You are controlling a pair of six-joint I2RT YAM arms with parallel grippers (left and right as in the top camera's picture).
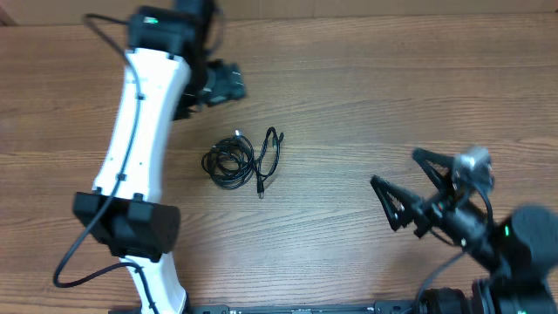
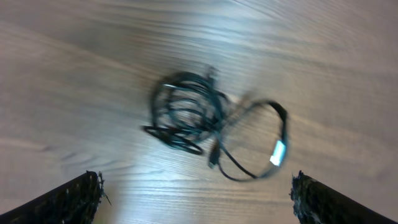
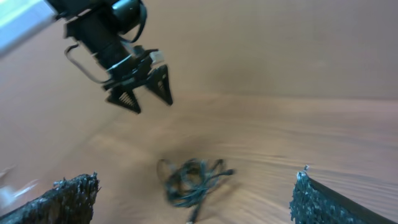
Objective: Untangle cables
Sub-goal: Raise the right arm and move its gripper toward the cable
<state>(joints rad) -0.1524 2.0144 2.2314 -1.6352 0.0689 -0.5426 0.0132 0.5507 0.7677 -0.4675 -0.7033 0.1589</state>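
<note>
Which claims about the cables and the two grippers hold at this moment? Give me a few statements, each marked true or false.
1. The cables lie in one tangled coil on the wooden table. True.
2. The left gripper is clamped on the cables. False: its jaws are open and it is above the table, apart from the coil, holding nothing.
3. The right gripper is open and empty. True.
4. The cables are laid out straight, each in its own line. False: they are looped together, with one loop sticking out beside the coil.
</note>
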